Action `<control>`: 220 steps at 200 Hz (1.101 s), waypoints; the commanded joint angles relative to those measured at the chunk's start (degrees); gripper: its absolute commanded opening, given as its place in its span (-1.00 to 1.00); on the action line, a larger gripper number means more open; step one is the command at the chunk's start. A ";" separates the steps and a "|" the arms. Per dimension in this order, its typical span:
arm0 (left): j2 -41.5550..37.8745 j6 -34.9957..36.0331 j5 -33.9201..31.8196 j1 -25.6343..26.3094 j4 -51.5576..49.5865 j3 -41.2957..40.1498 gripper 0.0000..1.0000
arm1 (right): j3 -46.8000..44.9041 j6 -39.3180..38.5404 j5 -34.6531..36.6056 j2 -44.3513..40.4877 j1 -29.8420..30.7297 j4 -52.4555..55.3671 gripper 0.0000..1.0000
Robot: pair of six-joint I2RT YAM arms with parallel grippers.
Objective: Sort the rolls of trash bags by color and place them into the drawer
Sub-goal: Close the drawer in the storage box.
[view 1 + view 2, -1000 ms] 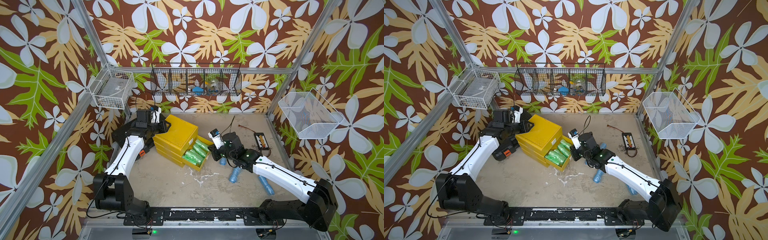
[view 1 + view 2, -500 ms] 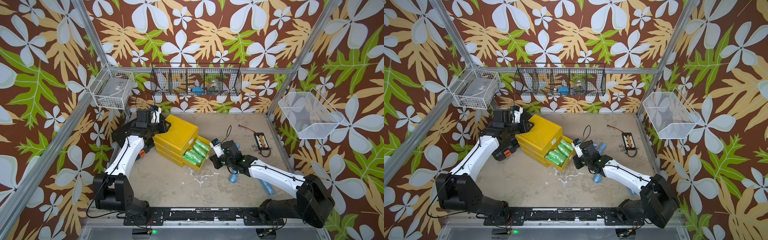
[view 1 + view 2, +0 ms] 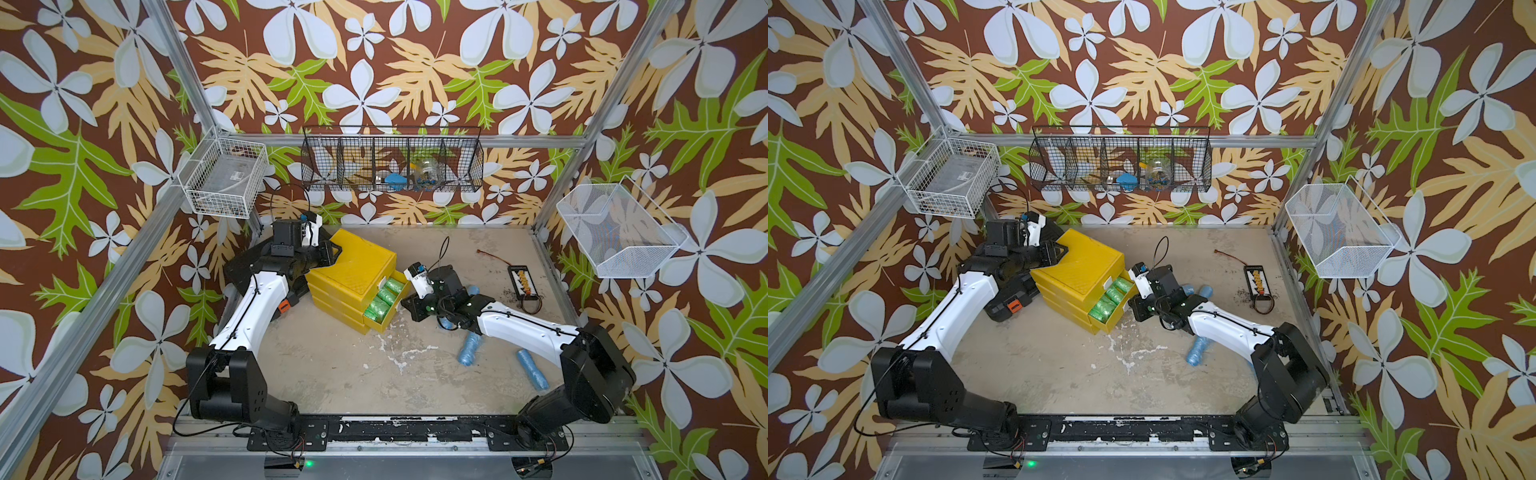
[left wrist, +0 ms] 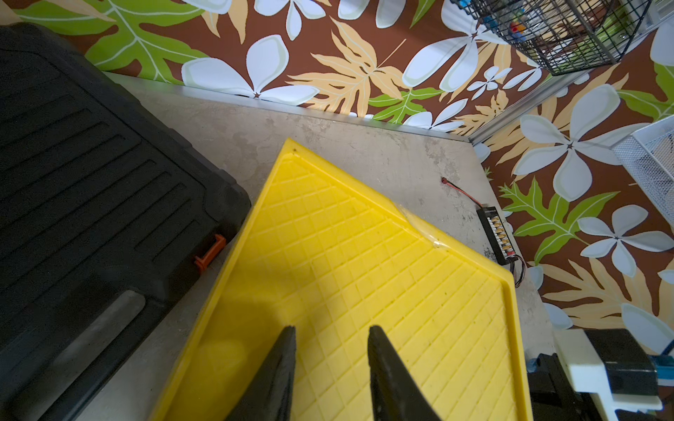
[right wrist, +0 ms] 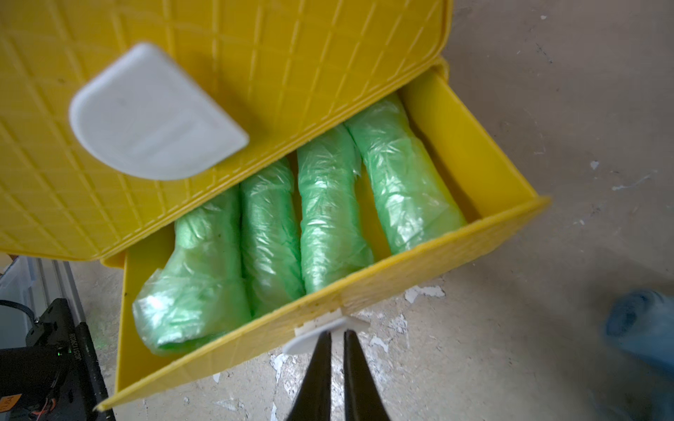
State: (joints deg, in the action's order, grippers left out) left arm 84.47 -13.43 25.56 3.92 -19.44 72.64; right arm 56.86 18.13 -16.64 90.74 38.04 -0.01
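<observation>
On the left, beside the black tool case [image 4: 91,164], holding the left gripper [image 4: 332,327] over the top of the yellow chest [image 4: 364,255], fingers [image 4: 281,364] a little apart with nothing between. In the middle, pushing inward on the white tab handle [image 5: 306,342] of the pulled-out drawer [image 5: 474,145] with the right gripper [image 5: 338,332], fingers [image 5: 317,371] nearly pressed together, with four green rolls [image 5: 328,211] side by side inside. Further right, blue rolls [image 3: 469,349] loose on the table [image 3: 353,374].

Four green rolls [image 5: 328,218] are lying in the single open drawer [image 5: 401,273]. At least four light blue rolls [image 3: 469,353] are resting on the table [image 3: 332,374], between three and five o'clock of the chest [image 3: 353,266], which is holding three drawers. Three wire baskets [image 3: 392,164] are hanging on the walls, and one black tool case [image 4: 91,164] is sitting at the chest's nine o'clock.
</observation>
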 commanded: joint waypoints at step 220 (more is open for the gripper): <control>-0.38 0.51 -0.13 -0.05 -3.49 -0.69 -0.26 | -1.27 24.39 -10.11 13.20 -0.95 -18.44 -0.20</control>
State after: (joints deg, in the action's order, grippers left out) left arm 83.96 -13.37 25.78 3.92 -18.63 71.79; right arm 55.68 39.75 -25.67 103.07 37.01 -14.11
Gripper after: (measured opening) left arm 0.370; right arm 0.387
